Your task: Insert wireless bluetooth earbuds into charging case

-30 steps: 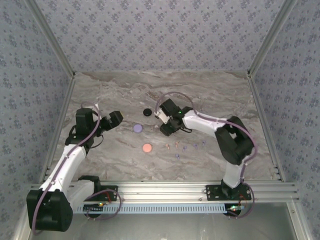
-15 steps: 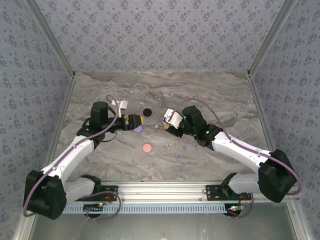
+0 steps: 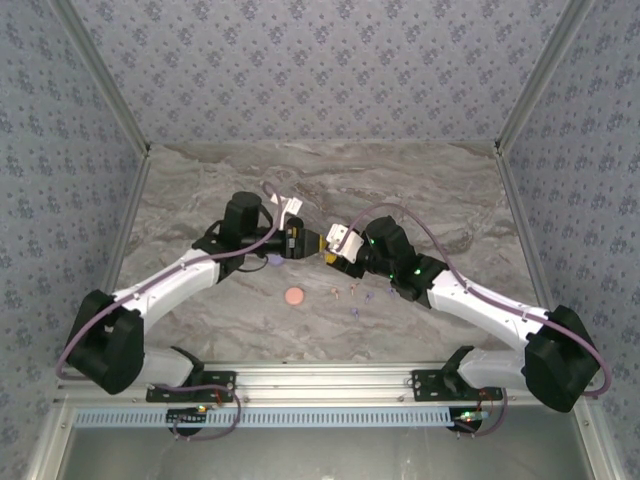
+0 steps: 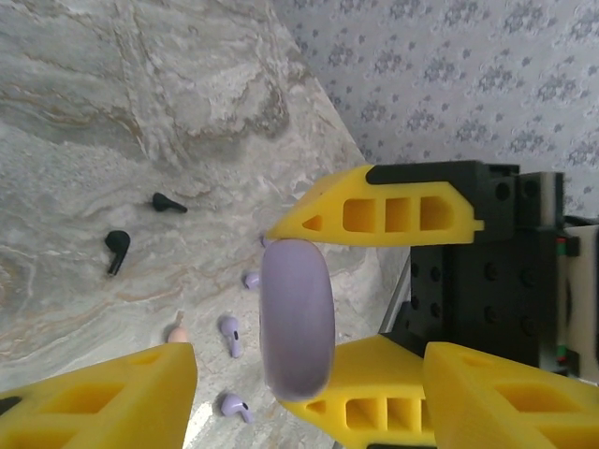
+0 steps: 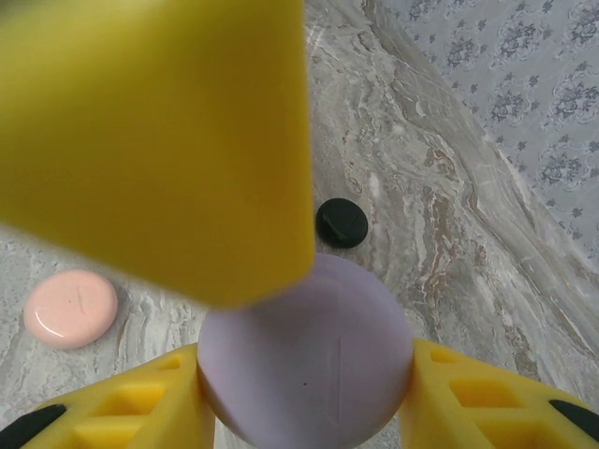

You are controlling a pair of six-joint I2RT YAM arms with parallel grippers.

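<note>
My right gripper (image 5: pixel 304 374) is shut on a round lilac charging case (image 5: pixel 304 351), a finger on each side of its rim, held above the table. In the left wrist view the case (image 4: pixel 298 318) is edge-on between those fingers. My left gripper (image 4: pixel 307 369) faces it, open, with the case between its fingers and a gap on each side. One left finger (image 5: pixel 159 140) blurs across the case's face. The two grippers meet mid-table (image 3: pixel 318 246). Earbuds lie on the marble: black ones (image 4: pixel 115 251) (image 4: pixel 168 202), lilac ones (image 4: pixel 230 334) (image 4: pixel 234 407), a pinkish one (image 4: pixel 175 332).
A pink disc (image 3: pixel 294 296) lies on the table near the front, with small earbuds (image 3: pixel 355 295) scattered to its right. A black disc (image 5: pixel 342 223) sits beyond the held case. Patterned walls enclose the marble table (image 3: pixel 450 200) on three sides.
The left arm swung in from the left to the centre and its jaws narrowed around the lilac case. The right arm rose and kept its grip on the case.
</note>
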